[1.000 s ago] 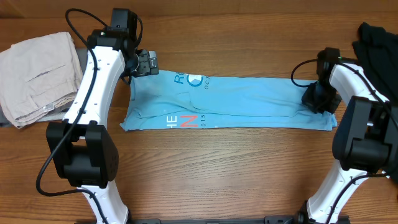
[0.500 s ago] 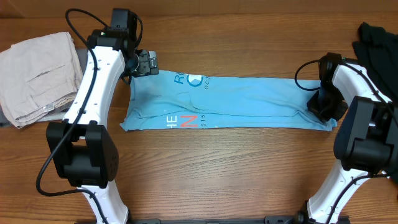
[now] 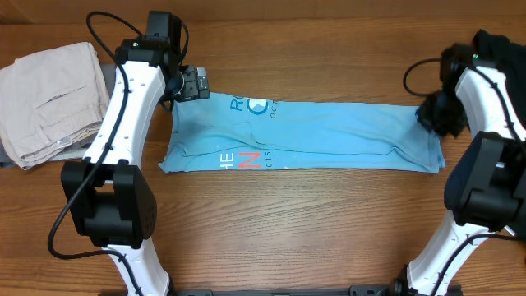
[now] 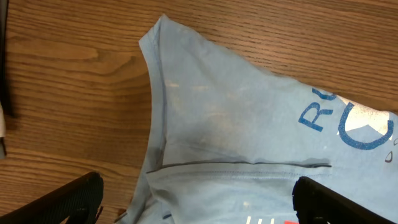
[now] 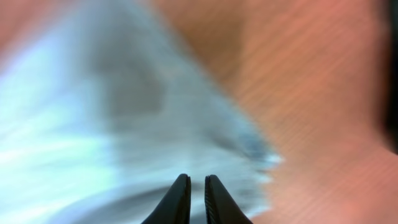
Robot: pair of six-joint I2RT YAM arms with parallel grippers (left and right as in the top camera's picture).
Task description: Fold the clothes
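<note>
Khaki trousers (image 3: 49, 99): a folded pile at the far left of the tabletop (image 3: 312, 222), well apart from the work and, I'd guess, simply set aside.
Left gripper (image 3: 191, 83): it hovers at the shirt's upper left corner with its jaws spread wide and empty. The wrist view shows that corner and a fold line lying between them, so it looks lined up to take hold there.
T-shirt (image 3: 304, 136): light blue, lying flat mid-tabletop between the two arms. It is folded lengthwise into a long band, with the lettering at its left end. To my eye the long folds are done and the end-to-end fold is not yet made.
Right gripper (image 3: 434, 115): it is over the band's right end, near the upper corner. Its wrist view is blurred, but the jaws are all but closed, a thin slit apart, with no cloth visibly pinched.
Dark garment (image 3: 501, 53): heaped at the far right behind that arm, clear of the shirt.
Risk: a one-sided lift could skew the band.
</note>
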